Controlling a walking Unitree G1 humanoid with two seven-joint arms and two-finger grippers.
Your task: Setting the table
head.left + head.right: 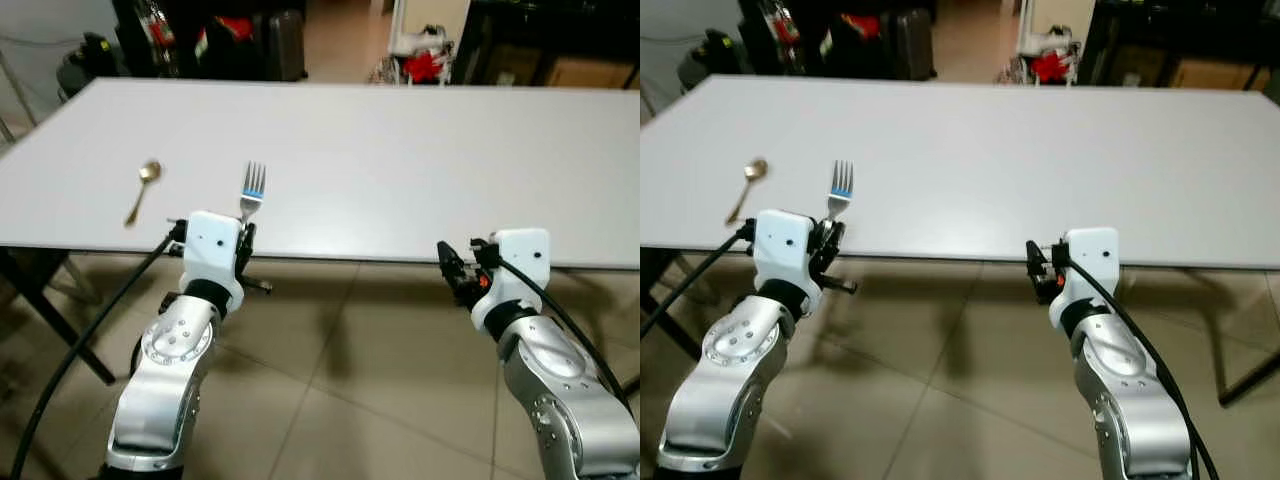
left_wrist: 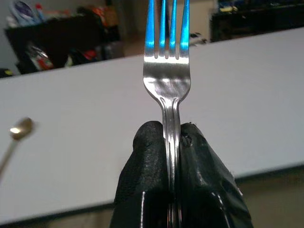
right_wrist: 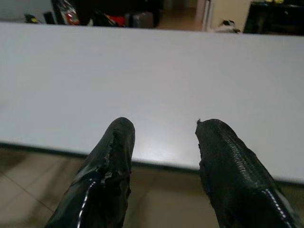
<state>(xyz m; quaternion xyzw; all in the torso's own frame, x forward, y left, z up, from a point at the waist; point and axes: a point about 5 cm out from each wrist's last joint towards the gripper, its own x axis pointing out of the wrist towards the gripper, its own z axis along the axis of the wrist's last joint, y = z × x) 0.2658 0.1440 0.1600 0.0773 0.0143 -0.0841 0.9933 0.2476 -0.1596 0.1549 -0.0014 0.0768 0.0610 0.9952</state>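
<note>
Pinching fork (image 2: 167, 80) handle: left tool (image 2: 175, 142) | right tool (image 3: 164, 147) spread at table (image 1: 420, 160) edge | spoon (image 1: 144, 189) lying left

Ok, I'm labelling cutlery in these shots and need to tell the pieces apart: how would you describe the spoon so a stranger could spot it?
Start at the big white table and go to its near edge on the robot's left. The spoon lies flat there, alone, further left than the left gripper. It is small and gold-coloured, while the fork, silver with blue-tinted tines, stands upright in that gripper's jaws.
</note>
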